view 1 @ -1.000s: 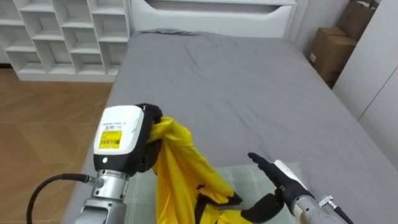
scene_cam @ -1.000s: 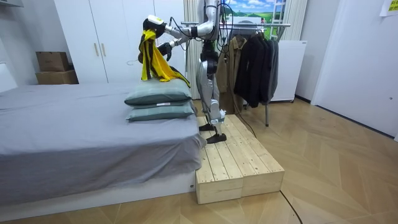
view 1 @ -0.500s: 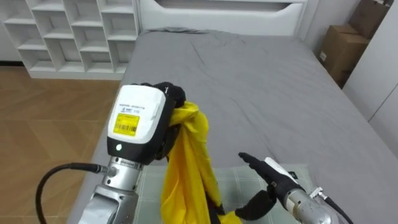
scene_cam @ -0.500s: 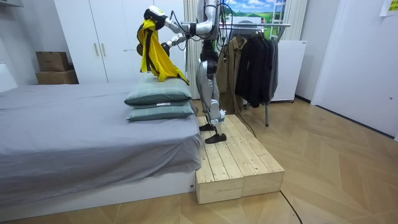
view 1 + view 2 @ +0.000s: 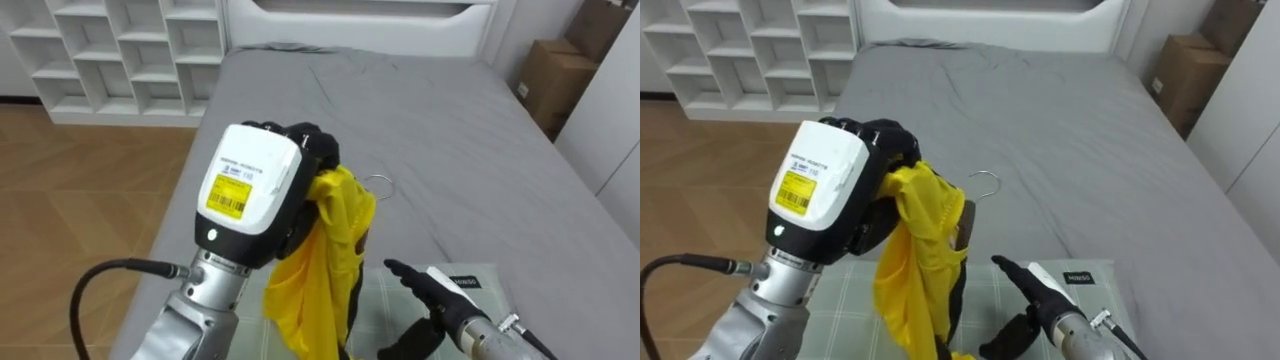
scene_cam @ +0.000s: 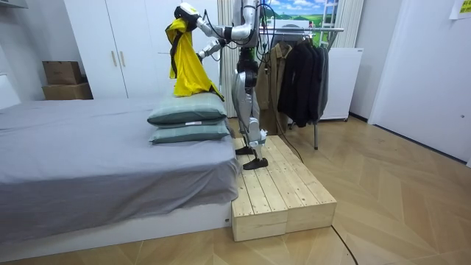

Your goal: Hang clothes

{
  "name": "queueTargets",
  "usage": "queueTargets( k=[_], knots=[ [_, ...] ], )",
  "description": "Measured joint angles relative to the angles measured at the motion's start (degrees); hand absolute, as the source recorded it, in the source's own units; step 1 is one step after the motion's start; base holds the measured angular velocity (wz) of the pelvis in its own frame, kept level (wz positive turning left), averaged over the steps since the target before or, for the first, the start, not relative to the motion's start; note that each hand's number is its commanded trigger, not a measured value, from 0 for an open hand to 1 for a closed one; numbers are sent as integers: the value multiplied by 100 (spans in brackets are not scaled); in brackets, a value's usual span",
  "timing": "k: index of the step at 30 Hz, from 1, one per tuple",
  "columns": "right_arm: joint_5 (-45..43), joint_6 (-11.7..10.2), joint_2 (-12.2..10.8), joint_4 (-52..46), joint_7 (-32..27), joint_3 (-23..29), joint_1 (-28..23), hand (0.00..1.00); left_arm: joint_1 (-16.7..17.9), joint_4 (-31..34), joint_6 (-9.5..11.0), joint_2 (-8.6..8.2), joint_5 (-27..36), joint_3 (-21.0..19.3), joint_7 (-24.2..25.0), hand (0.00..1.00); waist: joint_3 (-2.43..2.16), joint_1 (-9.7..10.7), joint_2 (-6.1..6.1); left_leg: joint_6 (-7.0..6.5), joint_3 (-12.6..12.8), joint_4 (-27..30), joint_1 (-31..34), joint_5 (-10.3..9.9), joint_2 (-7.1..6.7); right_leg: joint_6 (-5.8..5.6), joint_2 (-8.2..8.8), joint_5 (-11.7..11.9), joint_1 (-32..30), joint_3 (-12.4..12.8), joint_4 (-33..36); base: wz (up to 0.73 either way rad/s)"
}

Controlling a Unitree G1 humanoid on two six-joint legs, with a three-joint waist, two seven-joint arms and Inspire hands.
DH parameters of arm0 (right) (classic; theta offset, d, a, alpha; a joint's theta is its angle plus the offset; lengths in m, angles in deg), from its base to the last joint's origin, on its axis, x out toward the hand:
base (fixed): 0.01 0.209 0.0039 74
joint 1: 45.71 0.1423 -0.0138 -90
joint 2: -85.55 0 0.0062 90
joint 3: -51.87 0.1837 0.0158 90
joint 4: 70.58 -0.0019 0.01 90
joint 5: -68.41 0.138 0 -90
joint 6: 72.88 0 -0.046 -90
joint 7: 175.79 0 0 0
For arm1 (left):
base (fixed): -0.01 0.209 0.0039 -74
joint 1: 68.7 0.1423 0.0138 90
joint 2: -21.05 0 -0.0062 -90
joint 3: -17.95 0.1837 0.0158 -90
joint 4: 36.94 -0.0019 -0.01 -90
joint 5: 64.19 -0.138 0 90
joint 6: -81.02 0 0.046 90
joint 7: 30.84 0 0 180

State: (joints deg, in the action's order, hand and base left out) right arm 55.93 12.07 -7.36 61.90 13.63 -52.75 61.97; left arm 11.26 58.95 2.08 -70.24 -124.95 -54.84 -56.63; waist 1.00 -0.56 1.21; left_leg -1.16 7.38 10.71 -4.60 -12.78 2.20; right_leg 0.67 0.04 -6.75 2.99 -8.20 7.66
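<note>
A yellow garment [image 5: 320,250] on a hanger hangs from my raised left hand [image 5: 270,185], whose dark fingers are curled round its top. The hanger's metal hook [image 5: 378,183] sticks out to the right of that hand. My right hand [image 5: 430,290] is low at the lower right, fingers straight, beside the garment's hanging part without gripping it. In the room view the garment [image 6: 188,66] hangs high over the stacked pillows [image 6: 188,110], its lower end near the top one. I stand on a wooden platform [image 6: 280,191] at the bed's end.
The grey bed [image 5: 420,130] stretches ahead, with a pale checked pillow [image 5: 400,290] right under my hands. White shelf cubes [image 5: 110,50] stand at the far left, a cardboard box [image 5: 555,75] at the far right. A clothes rack [image 6: 302,70] with dark coats stands behind me.
My left hand has risen and lifted the yellow garment up from the pillow, so it hangs straighter. The hanger's hook has come into sight. My right hand stayed low.
</note>
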Motion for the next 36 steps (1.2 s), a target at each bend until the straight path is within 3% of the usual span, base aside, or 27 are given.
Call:
queueTargets(
  k=[6, 11, 26, 31, 36],
  knots=[
    [214, -66, -59, 183, -3, -1, -2, 0, 0, 316, 62, -4, 56, 87, 2, 100, 1, 8, -2, 0, 4, 3, 0, 0, 1, 0, -2, 0, -1, -30, 0, 0],
    [217, -137, -152, 189, -5, -1, -7, 0, 1, 479, 324, 4, 261, 244, 3, 100, 0, 17, -4, 0, 7, 3, -6, 0, 0, 0, -1, 0, 1, -30, 3, 0],
    [899, -182, -239, 105, 39, -91, -7, 0, 2, 464, 352, -43, 438, 354, 303, 100, -7, 4, -57, 1, 11, 14, -36, 0, 0, 0, 4, 0, 36, -39, 3, 0],
    [1430, -160, -318, -431, 274, -266, -22, 0, 4, 474, 348, -65, 815, 334, 301, 100, -18, -47, -157, 8, 43, 7, -40, 5, 4, 0, -5, 0, 7, 43, 15, -4],
    [1824, -104, -331, -950, 504, -274, -42, 0, -1, 550, 362, -74, 849, 286, 199, 100, -18, -113, -156, 13, 43, 4, -56, 8, 6, 0, 0, 0, 19, 28, 22, -1]
  ],
)
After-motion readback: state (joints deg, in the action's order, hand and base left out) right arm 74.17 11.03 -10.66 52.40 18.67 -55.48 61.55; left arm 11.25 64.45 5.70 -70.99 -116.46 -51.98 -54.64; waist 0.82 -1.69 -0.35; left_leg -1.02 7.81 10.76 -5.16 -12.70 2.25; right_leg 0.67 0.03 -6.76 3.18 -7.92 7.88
